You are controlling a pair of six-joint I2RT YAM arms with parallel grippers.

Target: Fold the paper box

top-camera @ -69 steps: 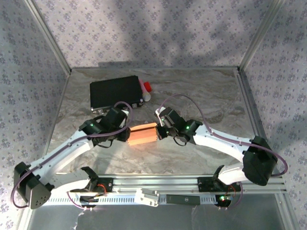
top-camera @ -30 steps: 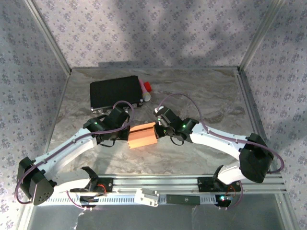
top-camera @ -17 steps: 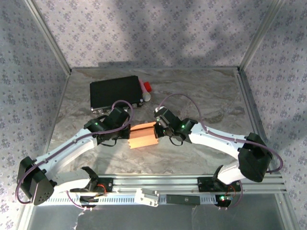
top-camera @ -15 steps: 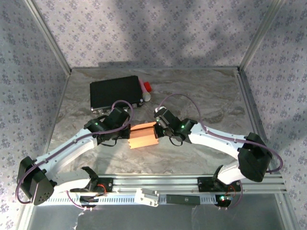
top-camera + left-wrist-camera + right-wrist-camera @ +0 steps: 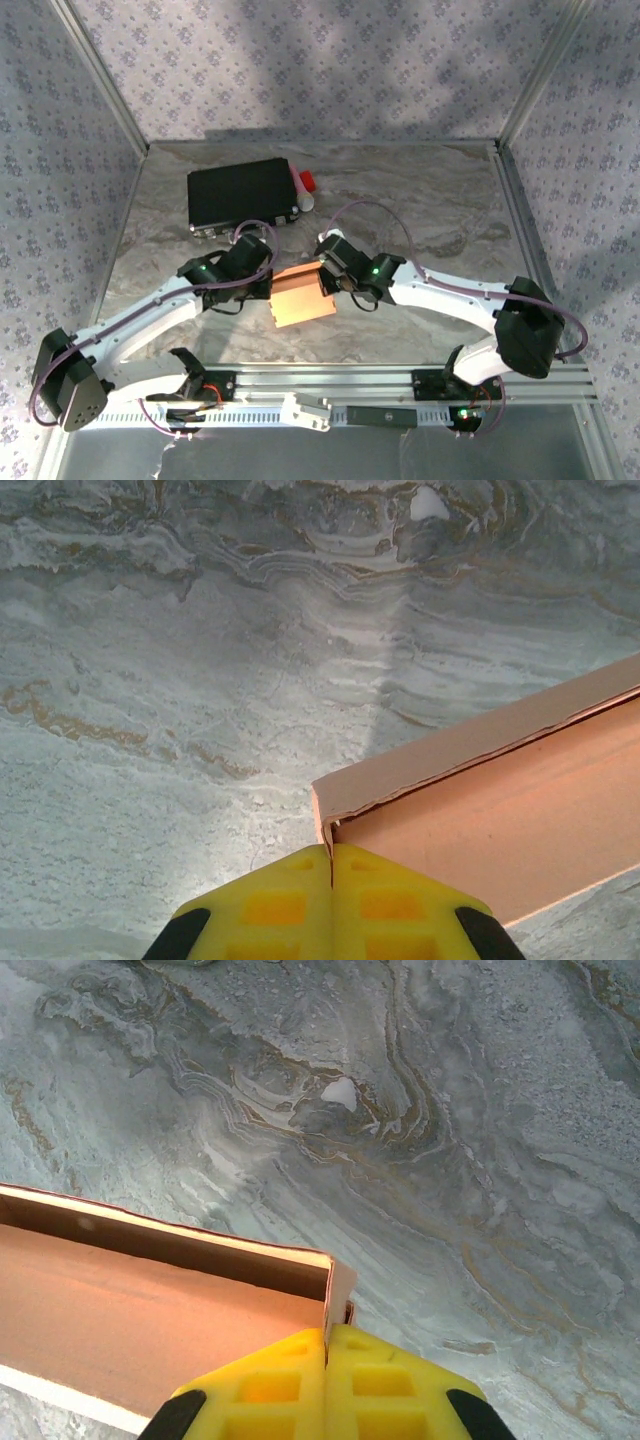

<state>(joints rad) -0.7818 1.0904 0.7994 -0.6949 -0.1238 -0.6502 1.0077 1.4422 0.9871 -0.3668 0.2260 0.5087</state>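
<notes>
The paper box [image 5: 301, 297] is a small salmon-orange open box held between both arms just above the middle of the table, tilted. My left gripper [image 5: 270, 289] is shut on its left end; in the left wrist view the yellow fingers [image 5: 270, 905] pinch the thin end wall of the box [image 5: 500, 815] at its corner, where my left gripper [image 5: 331, 849] meets it. My right gripper [image 5: 327, 281] is shut on the right end; in the right wrist view my right gripper [image 5: 327, 1332] clamps the end wall of the box [image 5: 140, 1320], whose inside faces the camera.
A black flat case [image 5: 242, 192] lies at the back left, with a red and white small item [image 5: 304, 186] at its right edge. Marbled tabletop [image 5: 420, 200] spreads to the right. Metal frame rails [image 5: 520, 230] border the table.
The box has tipped and shifted slightly toward the near edge, showing a larger face from above. Both grippers moved with it; the left one closed and the right one stayed shut.
</notes>
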